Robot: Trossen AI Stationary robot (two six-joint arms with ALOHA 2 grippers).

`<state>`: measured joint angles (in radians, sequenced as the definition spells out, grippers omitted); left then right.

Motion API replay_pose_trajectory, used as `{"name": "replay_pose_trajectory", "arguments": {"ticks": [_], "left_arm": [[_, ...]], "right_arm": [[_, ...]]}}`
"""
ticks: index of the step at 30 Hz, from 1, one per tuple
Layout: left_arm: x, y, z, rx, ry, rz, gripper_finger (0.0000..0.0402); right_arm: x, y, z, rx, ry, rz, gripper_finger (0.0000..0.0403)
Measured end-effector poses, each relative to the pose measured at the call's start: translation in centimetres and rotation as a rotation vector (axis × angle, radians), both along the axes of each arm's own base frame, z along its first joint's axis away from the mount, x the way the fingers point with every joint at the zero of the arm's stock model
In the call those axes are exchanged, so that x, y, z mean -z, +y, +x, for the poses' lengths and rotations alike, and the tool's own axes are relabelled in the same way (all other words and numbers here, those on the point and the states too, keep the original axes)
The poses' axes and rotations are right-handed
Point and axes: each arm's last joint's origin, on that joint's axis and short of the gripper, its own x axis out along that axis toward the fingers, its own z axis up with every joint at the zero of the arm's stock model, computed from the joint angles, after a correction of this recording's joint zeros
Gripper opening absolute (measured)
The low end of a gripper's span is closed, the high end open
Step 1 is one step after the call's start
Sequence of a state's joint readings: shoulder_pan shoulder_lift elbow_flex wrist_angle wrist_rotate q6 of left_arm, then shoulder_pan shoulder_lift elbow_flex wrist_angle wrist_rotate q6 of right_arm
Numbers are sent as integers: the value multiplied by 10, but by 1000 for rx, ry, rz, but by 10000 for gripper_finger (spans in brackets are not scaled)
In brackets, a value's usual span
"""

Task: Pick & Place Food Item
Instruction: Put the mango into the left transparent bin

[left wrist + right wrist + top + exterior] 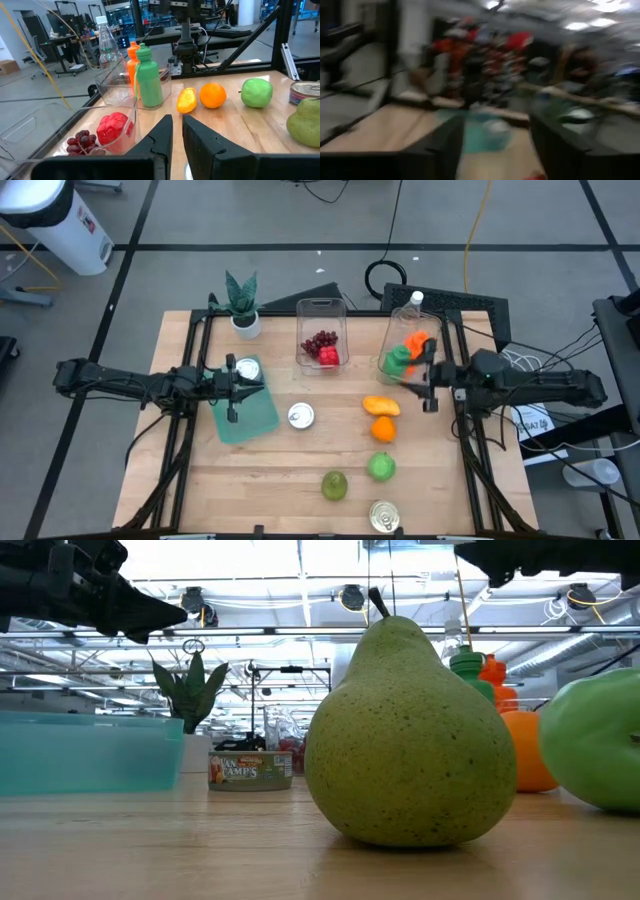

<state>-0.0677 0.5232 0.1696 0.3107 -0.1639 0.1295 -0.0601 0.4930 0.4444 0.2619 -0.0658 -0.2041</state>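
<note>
Right now left tool [232,416] hangs over teal tray [248,412] at left-centre of high view, fingers pressed together, nothing held. Right tool [429,404] at right-centre of frame, just beside yellow pepper [381,406], above bench [280,470]; fingers stand apart in its wrist view, nothing seen between them. Orange [382,429] just below pepper, green apple [380,467] lower, pear [334,485] at lower centre. Clear bin [321,315] at upper centre holds grapes [318,340] and red piece. Second clear bin at upper right holds green bottle [397,360].

Right gripper [431,385] above yellow fruit [381,406]
</note>
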Motion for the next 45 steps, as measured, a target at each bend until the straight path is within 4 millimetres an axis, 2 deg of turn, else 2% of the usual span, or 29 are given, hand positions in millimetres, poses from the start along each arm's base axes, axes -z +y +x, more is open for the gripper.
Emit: {"name": "replay_pose_trajectory", "arguments": {"ticks": [4, 6, 9, 13, 17, 22, 27, 31, 39, 45], "left_arm": [[0, 0, 0, 1, 0, -1, 51], [0, 0, 0, 1, 0, -3, 51], [0, 0, 0, 2, -1, -11, 51], [0, 0, 0, 2, 0, -13, 51], [0, 0, 0, 2, 0, -15, 51], [0, 0, 0, 2, -1, -20, 51], [0, 0, 0, 0, 1, -36, 51], [2, 0, 0, -2, 19, -53, 51], [1, 2, 0, -78, -9, -116, 51], [6, 2, -1, -94, 33, -178, 51]], "right_arm": [[-5, 5, -4, -104, 3, -41, 45], [-9, 5, -12, -110, -34, -34, 16], [-11, 4, -26, -75, -55, 18, 19], [-2, 4, -36, -66, -104, 78, 3], [19, 4, -32, -81, -122, 162, 1], [50, 4, -23, -110, -67, 208, 1], [64, 7, -21, -198, -78, 193, 0], [78, 6, -20, -186, -37, 213, 0], [85, 6, -19, -110, -37, 249, 0], [88, 6, -19, -3, -19, 257, 0]]}}
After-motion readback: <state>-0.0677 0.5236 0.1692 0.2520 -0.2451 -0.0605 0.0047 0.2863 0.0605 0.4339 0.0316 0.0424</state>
